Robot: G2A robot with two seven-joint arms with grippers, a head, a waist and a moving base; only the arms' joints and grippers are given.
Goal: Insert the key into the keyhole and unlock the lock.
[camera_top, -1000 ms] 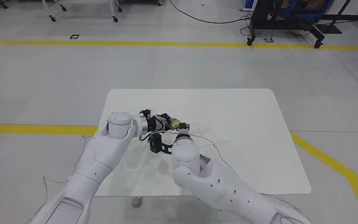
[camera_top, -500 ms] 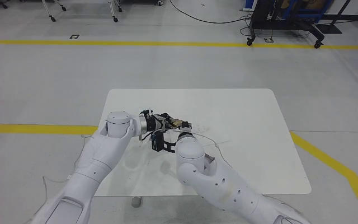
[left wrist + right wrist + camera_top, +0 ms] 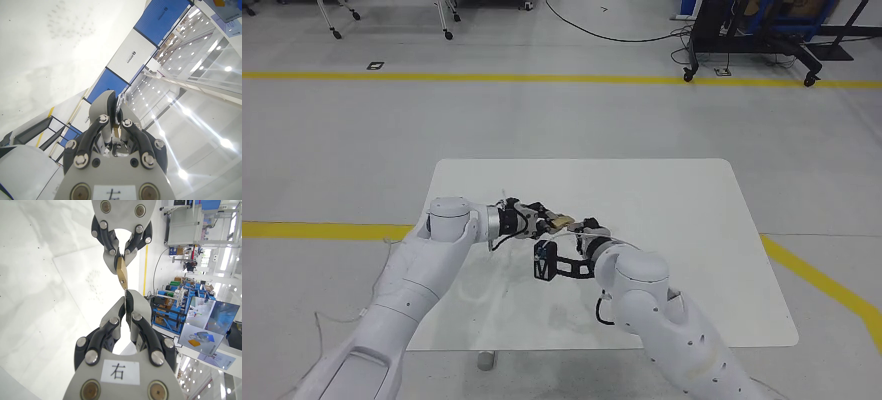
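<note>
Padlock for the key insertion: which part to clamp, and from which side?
Clamp the padlock on its flat brass faces at the end away from the keyhole, coming in from behind that end. The body is thin and flat-sided, so pads seat squarely, and the keyhole end stays bare toward the key. The left gripper holds it this way, facing the right gripper.

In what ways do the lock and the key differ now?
The lock is a thick brass block; the key is a thin silver blade. The lock sits in the left end effector, the key in the right end effector. Both are clamped, held above the table, nearly end to end.
</note>
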